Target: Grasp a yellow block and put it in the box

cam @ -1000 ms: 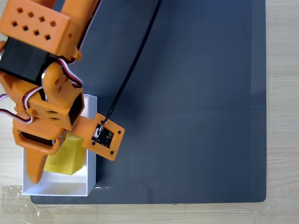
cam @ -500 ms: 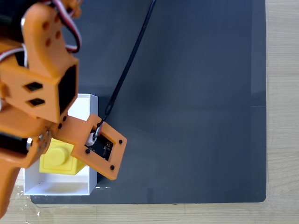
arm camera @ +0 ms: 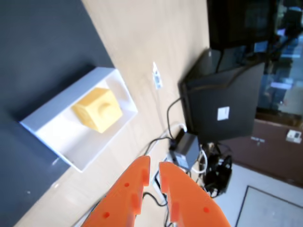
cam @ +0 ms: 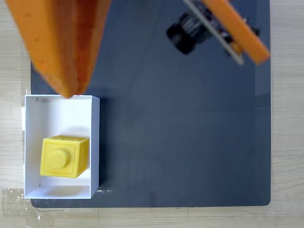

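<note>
Yellow block [cam: 63,156] sits in your box [cam: 94,142] (stud up); your gripper [arm camera: 154,166] hangs nearly closed, empty.

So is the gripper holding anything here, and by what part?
Nothing is held. The gripper has its fingers nearly together with nothing between them, and the block sits loose inside the box.
</note>
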Controlling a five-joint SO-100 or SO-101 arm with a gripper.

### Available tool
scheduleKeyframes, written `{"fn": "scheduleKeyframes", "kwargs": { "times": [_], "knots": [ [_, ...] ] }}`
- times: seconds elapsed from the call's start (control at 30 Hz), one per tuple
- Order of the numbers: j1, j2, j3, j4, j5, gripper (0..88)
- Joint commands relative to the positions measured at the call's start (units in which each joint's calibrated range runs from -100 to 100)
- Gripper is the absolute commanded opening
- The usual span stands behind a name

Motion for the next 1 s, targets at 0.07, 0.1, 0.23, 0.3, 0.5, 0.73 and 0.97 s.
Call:
{"fn": "scheduleKeyframes", "kwargs": {
  "times": [0.07,0.1,0.23,0.3,0.5,0.73,0.97],
  "knots": [
    [-6.76,-18.69,28.06,-2.94,2.55,2.4],
    [-7.86,-21.57,32.4,-3.63,3.39,2.4],
    [-10.55,-33.77,52.03,-6.6,5.91,2.4],
    [-10.97,-40.38,62.16,-7.82,6.91,2.4],
    [-11.22,-62.08,85.86,-8.08,7.64,2.4],
    [-10.55,-82.16,105.4,-4.33,7.69,2.4],
    [-10.47,-83.1,111.1,2.3,7.06,2.5]
  ]
}}
